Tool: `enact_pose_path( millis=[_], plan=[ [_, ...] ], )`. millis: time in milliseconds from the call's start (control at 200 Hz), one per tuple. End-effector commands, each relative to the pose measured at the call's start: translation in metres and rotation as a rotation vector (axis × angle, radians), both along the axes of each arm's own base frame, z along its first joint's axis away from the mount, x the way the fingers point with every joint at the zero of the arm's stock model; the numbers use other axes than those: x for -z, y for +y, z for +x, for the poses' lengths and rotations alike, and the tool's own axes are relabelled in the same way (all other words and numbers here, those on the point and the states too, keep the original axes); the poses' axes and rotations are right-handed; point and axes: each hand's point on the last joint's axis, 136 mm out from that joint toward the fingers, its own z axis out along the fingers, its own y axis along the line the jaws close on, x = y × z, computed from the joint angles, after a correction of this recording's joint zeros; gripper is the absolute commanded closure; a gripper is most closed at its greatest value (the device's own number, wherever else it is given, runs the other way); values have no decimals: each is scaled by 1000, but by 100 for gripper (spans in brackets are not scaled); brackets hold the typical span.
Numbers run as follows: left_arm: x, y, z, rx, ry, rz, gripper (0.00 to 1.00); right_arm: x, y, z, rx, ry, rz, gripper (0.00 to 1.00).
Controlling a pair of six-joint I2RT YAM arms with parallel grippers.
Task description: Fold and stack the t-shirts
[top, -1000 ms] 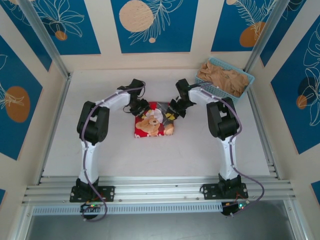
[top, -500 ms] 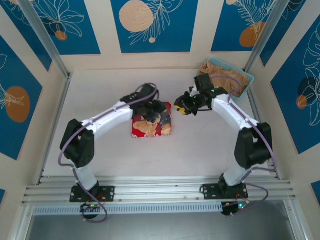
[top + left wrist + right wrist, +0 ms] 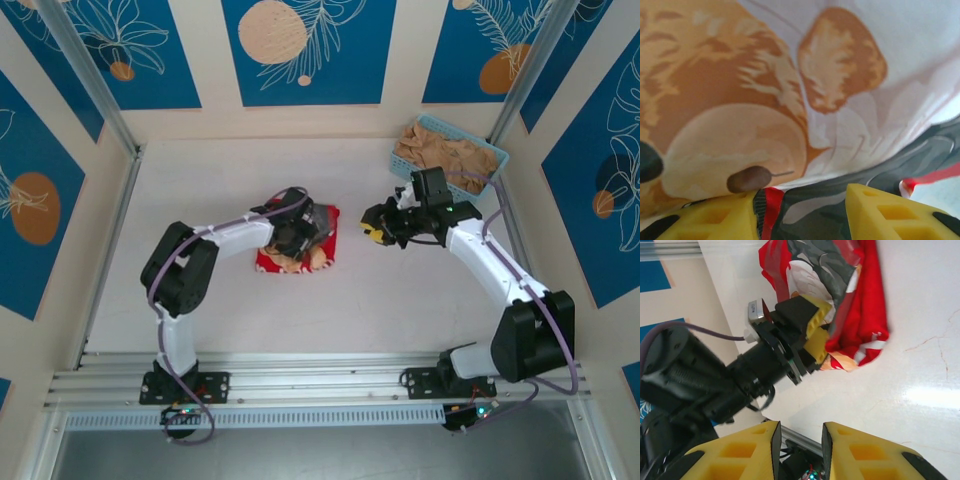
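Folding red shirt (image 3: 867,315) | left gripper (image 3: 819,330) at its edge, we cannot tell its grip | right gripper (image 3: 801,450) parted, empty | we should lay fold flat, edges aligned.

Red t-shirt (image 3: 322,250): still folded, slid slightly left.
Cloth now lies folded, about the same size. Left pincer (image 3: 297,240) moves from the far edge onto the cloth; right pincer (image 3: 372,222) withdraws rightward, apart, over bare desk (image 3: 400,290).
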Motion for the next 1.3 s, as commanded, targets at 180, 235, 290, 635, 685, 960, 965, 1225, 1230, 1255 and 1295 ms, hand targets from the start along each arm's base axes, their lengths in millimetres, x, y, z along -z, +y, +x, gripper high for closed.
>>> enact_pose_path(
  millis=[180,235,290,635,685,960,965,1225,1230,1255,1295],
  plan=[
    [21,162,65,-92,55,134,54,-7,-12,-26,-13,27,11,70],
    [22,188,82,-99,45,128,55,-8,-14,-28,-11,27,12,70],
    [20,216,104,-103,25,123,56,-8,-15,-30,-11,30,14,70],
    [15,299,215,28,-98,153,54,-11,-14,-32,-39,-2,37,69],
    [13,303,222,24,-120,150,52,-11,-12,-31,-45,-9,46,69],
    [-81,271,239,81,-329,122,42,-23,-5,-20,-58,-91,79,69],
    [-83,270,238,83,-332,122,42,-22,-5,-20,-58,-90,79,69],
    [-66,253,203,124,-247,141,45,-22,2,-19,-71,-88,78,70],
    [-64,253,203,126,-245,140,45,-22,2,-19,-71,-87,78,69],
    [-59,253,202,131,-237,138,46,-22,1,-20,-70,-87,77,70],
    [-52,252,201,138,-227,132,46,-22,1,-22,-70,-84,75,70]
  ],
)
